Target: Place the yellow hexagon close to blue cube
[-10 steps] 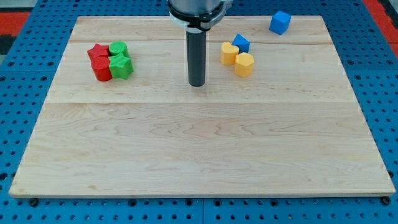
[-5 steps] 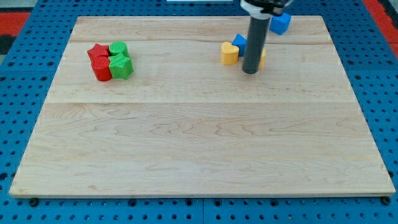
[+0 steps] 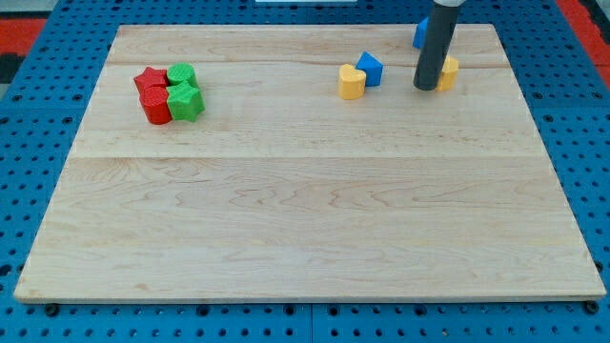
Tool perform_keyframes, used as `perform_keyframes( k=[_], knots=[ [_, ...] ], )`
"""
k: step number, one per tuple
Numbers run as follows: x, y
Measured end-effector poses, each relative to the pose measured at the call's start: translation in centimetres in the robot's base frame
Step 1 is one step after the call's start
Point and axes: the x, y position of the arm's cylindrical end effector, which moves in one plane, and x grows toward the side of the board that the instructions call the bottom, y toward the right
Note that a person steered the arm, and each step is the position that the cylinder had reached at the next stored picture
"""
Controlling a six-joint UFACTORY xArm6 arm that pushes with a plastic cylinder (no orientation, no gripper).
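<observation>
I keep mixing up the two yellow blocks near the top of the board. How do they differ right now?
The yellow heart shows whole, while the yellow hexagon is half hidden behind my tip. The heart sits beside the small blue block; the hexagon lies further to the view's right, just below the blue cube. The heart stands clear of my tip; the hexagon is right against it. Both share the same yellow colour.

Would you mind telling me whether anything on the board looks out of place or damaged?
Nothing stands out. My tip sits against the yellow hexagon, just below the blue cube, both partly hidden by the rod. All blocks lie flat on the wooden board.
</observation>
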Motion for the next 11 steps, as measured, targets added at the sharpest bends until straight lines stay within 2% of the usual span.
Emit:
perform_keyframes(
  k=[1, 4, 6, 7, 8, 9, 10, 11],
  knots=[
    [1.7, 0.8],
    [-5.5, 3.5],
    [-2.1, 2.6],
    [0.3, -1.4],
    [1.5, -8.5],
    [-0.3, -14.3],
    [-3.1, -15.7],
    [-3.9, -14.4]
  ],
)
